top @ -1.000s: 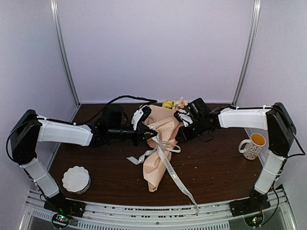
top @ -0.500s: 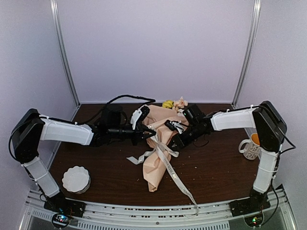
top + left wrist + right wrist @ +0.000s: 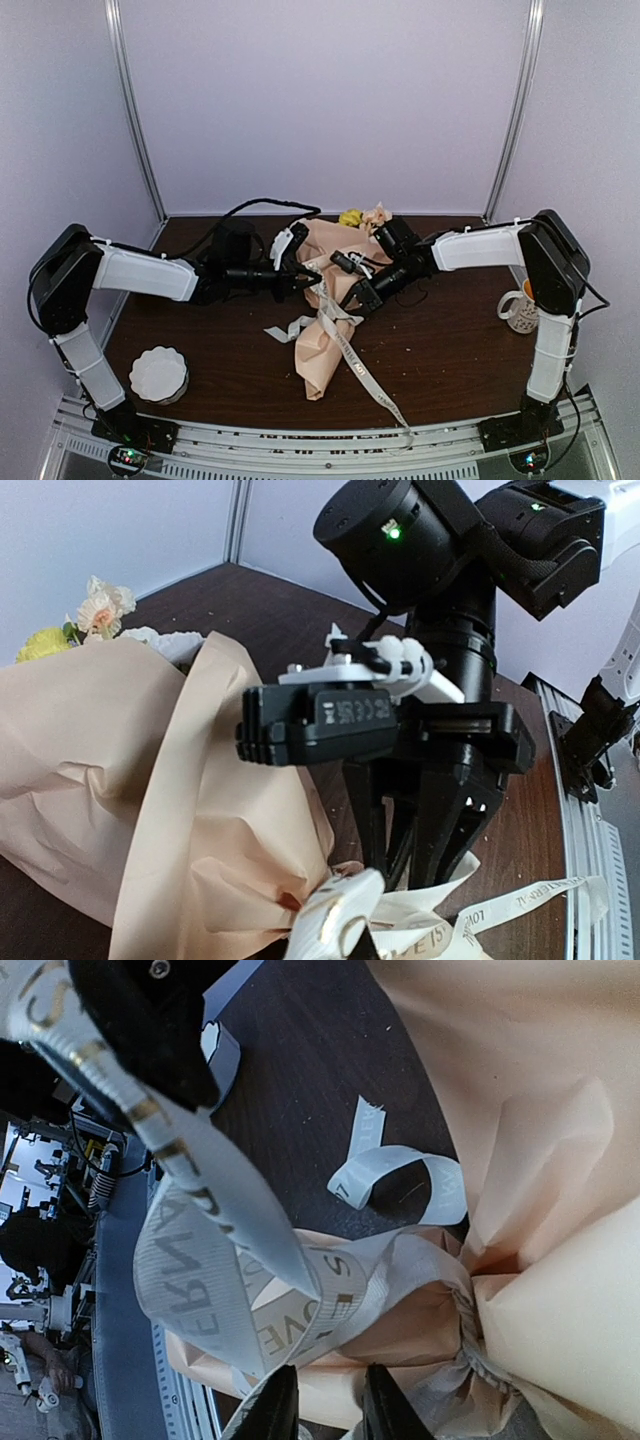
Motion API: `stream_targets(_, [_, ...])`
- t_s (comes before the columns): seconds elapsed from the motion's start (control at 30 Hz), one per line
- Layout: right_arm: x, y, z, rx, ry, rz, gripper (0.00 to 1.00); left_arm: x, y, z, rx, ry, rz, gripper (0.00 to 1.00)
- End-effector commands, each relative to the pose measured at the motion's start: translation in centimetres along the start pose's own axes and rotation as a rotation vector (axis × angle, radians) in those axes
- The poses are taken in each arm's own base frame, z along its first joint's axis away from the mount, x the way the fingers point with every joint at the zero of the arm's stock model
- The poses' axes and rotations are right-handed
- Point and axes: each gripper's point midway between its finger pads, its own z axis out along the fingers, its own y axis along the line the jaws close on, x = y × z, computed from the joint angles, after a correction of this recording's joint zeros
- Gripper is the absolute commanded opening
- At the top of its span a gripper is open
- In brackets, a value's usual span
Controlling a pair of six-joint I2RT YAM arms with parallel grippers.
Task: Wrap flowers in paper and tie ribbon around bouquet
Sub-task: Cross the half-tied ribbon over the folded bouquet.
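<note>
Right jaws moved in over bouquet (image 3: pixel 315 355), slightly parted, left jaws clamped on ribbon (image 3: pixel 375 385), blossoms (image 3: pixel 352 216) in paper (image 3: pixel 100 740)

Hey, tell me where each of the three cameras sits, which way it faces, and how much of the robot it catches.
Top external: above and behind the bases, looking down at the brown table; left arm and right arm meet over the peach-pink paper bouquet.
Left wrist: low beside the bouquet, facing the right gripper; none of its own arm clearly shows.
Right wrist: close above the cream-white printed ribbon knot; own fingertips at the bottom edge.
Shared: both wrist views show ribbon and bouquet.
</note>
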Motion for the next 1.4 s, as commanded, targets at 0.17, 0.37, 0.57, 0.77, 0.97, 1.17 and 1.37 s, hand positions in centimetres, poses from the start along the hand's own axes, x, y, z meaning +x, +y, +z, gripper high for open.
stream_targets(0.17, [0.7, 2.9, 0.3, -0.102, 0.003, -0.044, 0.25, -0.4, 0.7, 0.1, 0.008, -0.035, -0.001, 0.00])
stream_targets(0.37, [1.3, 4.2, 1.4, -0.151, 0.024, -0.054, 0.30, -0.1, 0.9, 0.0, 0.007, -0.031, -0.009, 0.00])
stream_targets(0.57, [1.1, 4.4, 1.6, -0.159, -0.002, -0.049, 0.35, 0.3, 1.0, 0.1, 0.004, -0.024, -0.013, 0.00])
stream_targets(0.77, [-0.5, 3.4, 1.7, -0.093, -0.091, -0.031, 0.41, 0.9, 1.1, 0.2, 0.000, -0.015, -0.023, 0.00])
stream_targets(0.97, [-0.1, 3.4, 2.3, -0.076, -0.074, -0.028, 0.37, 0.8, 1.2, 0.2, 0.000, -0.017, -0.022, 0.00])
stream_targets(1.17, [1.0, 3.9, 2.8, -0.091, -0.028, -0.029, 0.27, 0.8, 1.4, 0.1, -0.004, -0.021, -0.029, 0.00])
stream_targets(1.37, [1.3, 4.5, 2.5, -0.105, -0.007, -0.041, 0.09, 0.9, 1.5, 0.0, -0.004, -0.018, -0.032, 0.00])
